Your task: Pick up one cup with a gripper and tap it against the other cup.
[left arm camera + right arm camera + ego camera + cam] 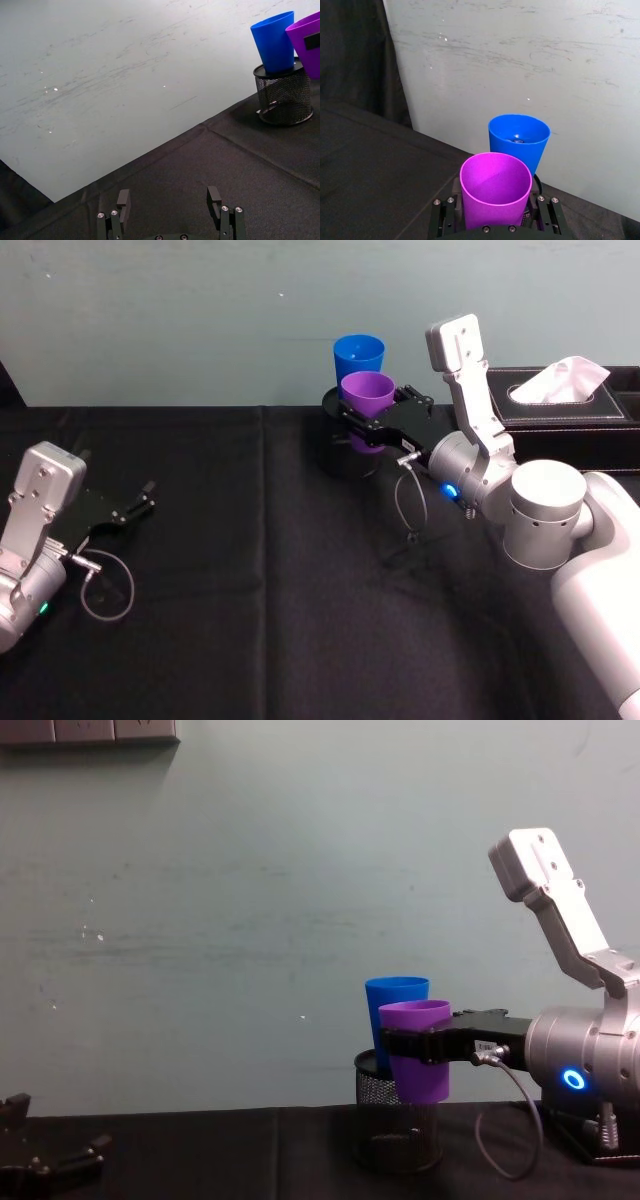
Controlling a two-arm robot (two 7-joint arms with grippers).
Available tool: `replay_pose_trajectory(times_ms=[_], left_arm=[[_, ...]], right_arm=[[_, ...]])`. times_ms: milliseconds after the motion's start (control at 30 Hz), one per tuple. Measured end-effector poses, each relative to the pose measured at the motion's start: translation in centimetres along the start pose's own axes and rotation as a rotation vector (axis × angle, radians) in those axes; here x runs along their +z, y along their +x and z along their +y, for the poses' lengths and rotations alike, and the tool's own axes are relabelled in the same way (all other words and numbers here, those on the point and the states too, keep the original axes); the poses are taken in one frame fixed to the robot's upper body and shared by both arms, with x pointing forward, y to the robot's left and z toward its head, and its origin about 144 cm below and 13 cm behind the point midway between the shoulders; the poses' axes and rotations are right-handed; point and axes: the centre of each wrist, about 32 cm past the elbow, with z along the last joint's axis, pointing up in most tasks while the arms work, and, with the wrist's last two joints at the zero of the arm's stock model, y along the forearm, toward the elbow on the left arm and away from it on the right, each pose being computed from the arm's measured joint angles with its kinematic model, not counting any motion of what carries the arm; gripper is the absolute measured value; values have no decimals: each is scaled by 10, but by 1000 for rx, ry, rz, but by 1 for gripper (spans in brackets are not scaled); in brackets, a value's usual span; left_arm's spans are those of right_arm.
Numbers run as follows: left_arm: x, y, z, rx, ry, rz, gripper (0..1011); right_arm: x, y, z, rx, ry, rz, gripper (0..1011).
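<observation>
The purple cup (367, 392) hangs above the far side of the table (250, 590), just near of the blue cup (358, 352) on its mesh holder (282, 95); contact is unclear. The purple cup is likely light, stiff and slick, so the right gripper (365, 428) sensibly clamps it mid-wall. The left gripper (135, 505) rests near left, jaws apart.

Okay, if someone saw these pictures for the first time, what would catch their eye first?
The purple cup stands out, clamped in the right claw and held above the black table at the back centre. Close beside it the bright blue cup stands on a black mesh pen holder. The left claw rests open, low at the table's left side.
</observation>
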Motion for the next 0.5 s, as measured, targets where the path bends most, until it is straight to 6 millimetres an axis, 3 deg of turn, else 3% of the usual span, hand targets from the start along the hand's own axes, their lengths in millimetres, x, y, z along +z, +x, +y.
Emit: replay_pose_trajectory(times_ms=[500], left_arm=[[0, 0, 0, 0, 0, 0, 1000]], right_arm=[[0, 0, 0, 0, 0, 0, 735]])
